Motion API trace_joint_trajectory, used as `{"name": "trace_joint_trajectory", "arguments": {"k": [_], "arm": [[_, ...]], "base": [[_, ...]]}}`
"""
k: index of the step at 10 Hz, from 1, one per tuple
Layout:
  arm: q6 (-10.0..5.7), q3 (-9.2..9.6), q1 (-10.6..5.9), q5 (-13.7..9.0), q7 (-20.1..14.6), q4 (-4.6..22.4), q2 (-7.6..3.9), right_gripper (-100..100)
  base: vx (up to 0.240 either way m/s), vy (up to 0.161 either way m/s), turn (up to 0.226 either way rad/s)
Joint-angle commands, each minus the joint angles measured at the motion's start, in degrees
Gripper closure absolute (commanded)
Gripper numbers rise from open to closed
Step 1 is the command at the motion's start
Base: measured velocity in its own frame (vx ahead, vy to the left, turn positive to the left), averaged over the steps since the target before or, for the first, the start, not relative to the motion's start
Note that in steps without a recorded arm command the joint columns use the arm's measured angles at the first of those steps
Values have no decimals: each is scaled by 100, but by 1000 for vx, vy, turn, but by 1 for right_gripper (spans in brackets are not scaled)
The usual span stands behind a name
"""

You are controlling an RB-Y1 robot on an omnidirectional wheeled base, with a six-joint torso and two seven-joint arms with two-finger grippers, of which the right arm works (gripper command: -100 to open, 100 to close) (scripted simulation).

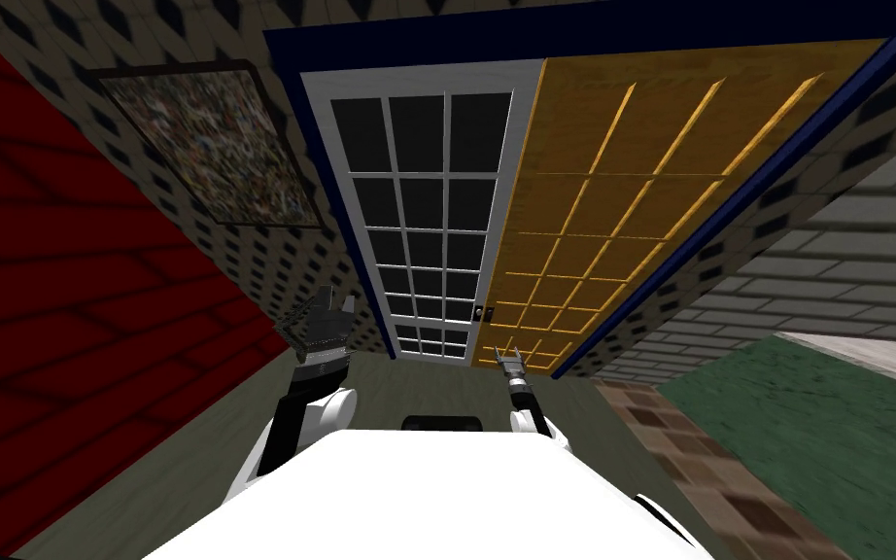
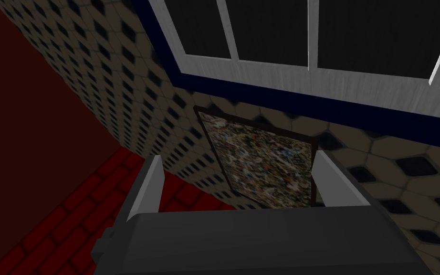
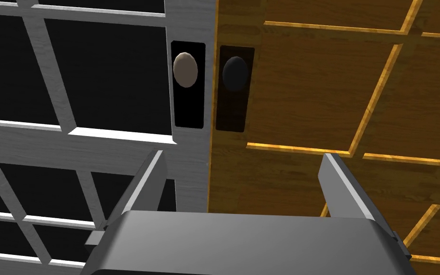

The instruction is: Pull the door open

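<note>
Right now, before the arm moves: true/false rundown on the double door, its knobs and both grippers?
1. The right gripper is open and short of both knobs. True.
2. The white door has solid panels. False: it is a grid of dark panes.
3. The pale knob sits on the white door, and the dark knob on the brown door. True.
4. The left gripper is shut on a knob. False: it is open, pointing at a framed picture on the tiled wall.
</note>
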Motion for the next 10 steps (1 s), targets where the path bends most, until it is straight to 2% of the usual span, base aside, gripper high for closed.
{"name": "trace_joint_trajectory", "arguments": {"k": [1,3,8,9,10], "arm": [[-47,49,-85,-62,-183,206,-31,-100],[-70,72,-117,-91,-263,294,-48,-100],[-204,206,-320,-260,-731,806,-150,-100],[-220,221,-347,-279,-786,864,-162,-100],[-177,200,-294,-268,-704,752,-150,-100]], "base": [[150,30,19],[86,18,10],[114,23,21],[192,1,20],[85,-5,7]]}}
